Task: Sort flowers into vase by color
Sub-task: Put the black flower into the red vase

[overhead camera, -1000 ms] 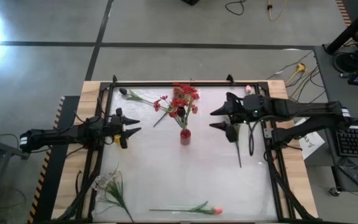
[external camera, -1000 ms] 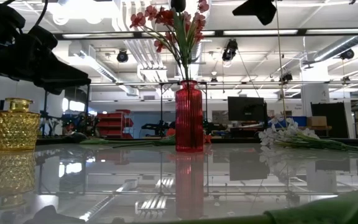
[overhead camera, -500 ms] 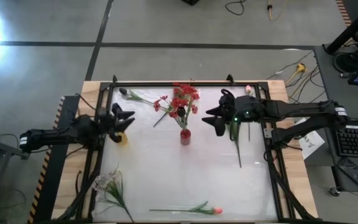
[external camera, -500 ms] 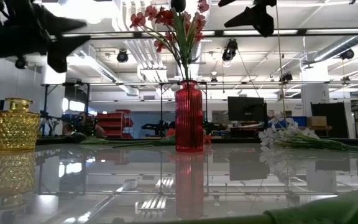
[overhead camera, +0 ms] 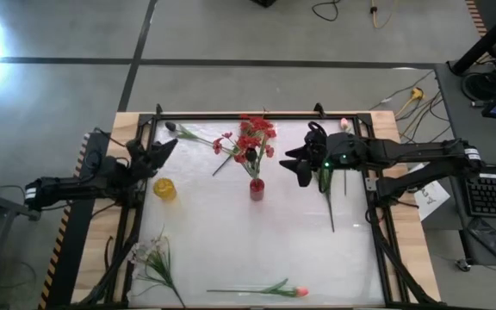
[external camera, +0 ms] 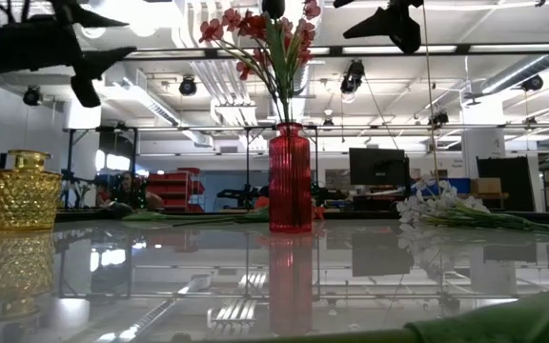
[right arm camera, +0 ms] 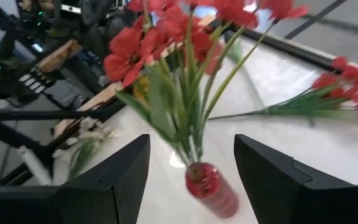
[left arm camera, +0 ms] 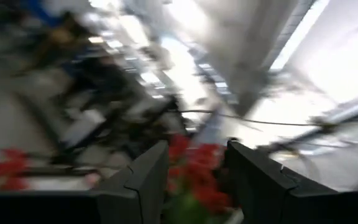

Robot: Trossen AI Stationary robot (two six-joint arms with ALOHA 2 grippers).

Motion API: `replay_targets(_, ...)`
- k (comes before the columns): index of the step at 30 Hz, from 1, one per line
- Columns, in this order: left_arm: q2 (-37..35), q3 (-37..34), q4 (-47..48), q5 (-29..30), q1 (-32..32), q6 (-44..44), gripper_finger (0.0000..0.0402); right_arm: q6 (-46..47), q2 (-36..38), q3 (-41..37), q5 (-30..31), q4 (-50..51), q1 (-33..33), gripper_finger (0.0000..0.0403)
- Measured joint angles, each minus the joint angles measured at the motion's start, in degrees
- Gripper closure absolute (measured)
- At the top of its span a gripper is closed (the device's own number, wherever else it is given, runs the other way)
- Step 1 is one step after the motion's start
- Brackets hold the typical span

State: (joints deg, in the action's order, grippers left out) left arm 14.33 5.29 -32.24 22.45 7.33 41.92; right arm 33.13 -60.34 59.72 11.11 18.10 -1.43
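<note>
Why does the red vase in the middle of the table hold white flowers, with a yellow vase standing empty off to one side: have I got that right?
Not quite. The flowers in the red vase are red, not white; the right wrist view shows them best. White flowers lie on the table near a corner. The rest holds: the yellow vase stands empty off to one side.

A robotics lab or workshop: a bare concrete floor (overhead camera: 231, 34) with loose cables (overhead camera: 343, 10), exposed ceiling ducts (external camera: 151, 100) and strip lights (external camera: 398, 50), monitors (external camera: 376, 166) on benches behind the table (red storage bins (external camera: 170, 188) too), a keyboard (overhead camera: 495, 195) alongside.
</note>
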Motion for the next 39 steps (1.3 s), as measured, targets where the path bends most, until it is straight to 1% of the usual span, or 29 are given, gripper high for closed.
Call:
replay_targets(2,2.8,4.8,10.0,6.6,0.0,1.6,0.0247,-1.2,0.0,0.0,1.3,0.0,-0.1,0.0179)
replay_targets(5,8.4,13.6,29.4,19.9,0.0,6.1,0.0247,-3.3,0.1,0.0,2.2,0.0,-0.1,0.0179)
replay_targets(6,10.6,16.6,35.6,24.7,0.0,8.4,0.0247,-4.1,0.3,0.0,2.4,0.0,-0.1,0.0179)
replay_targets(8,15.1,22.1,47.1,33.1,0.1,16.1,0.0247,-4.7,0.8,0.0,2.5,0.0,-0.1,0.0180)
replay_targets(9,17.4,24.6,52.5,36.0,0.4,20.8,0.0247,-5.1,1.1,0.0,2.5,0.0,-0.1,0.0180)
replay_targets(10,19.7,26.8,57.3,37.4,1.0,25.5,0.0247,-5.5,1.3,0.0,2.5,0.0,-0.1,0.0181)
replay_targets(12,24.0,30.3,65.2,37.8,2.5,35.7,0.0247,-6.2,1.9,0.0,2.5,0.0,-0.1,0.0181)
replay_targets(13,26.4,31.6,68.4,37.2,3.6,40.9,0.0247,-6.6,2.3,0.0,2.5,0.0,-0.1,0.0181)
replay_targets(15,30.8,33.6,72.7,33.3,6.2,49.8,0.0247,-7.0,3.0,0.0,2.5,0.0,-0.1,0.0181)
replay_targets(17,35.4,34.7,73.8,27.8,9.6,54.3,0.0247,-7.3,3.5,0.0,2.5,0.0,-0.1,0.0181)
replay_targets(19,40.2,35.4,73.1,22.4,13.2,54.9,0.0247,-7.5,4.1,0.0,2.5,0.1,-0.1,0.0181)
replay_targets(21,44.6,36.1,71.5,18.6,16.3,54.2,0.0247,-7.5,4.7,0.0,2.4,0.3,-0.1,0.0181)
replay_targets(26,54.7,38.9,66.7,14.4,22.5,53.7,0.0247,-6.4,6.3,0.0,1.1,5.7,0.0,0.0181)
replay_targets(29,61.2,42.1,66.6,9.9,26.7,52.1,0.0247,-5.0,7.1,0.0,-0.7,9.0,0.2,0.0181)
replay_targets(32,67.9,45.5,66.7,5.7,30.3,49.6,0.0247,-4.1,7.2,0.0,-1.0,10.8,1.0,0.0181)
replay_targets(37,78.0,50.5,66.9,-1.3,35.4,50.4,0.0247,-2.7,7.2,0.0,-1.0,11.8,3.4,0.0181)
replay_targets(39,81.3,52.1,67.9,-4.4,36.9,52.0,0.0247,-2.0,7.1,0.0,-1.0,11.9,4.6,0.0181)
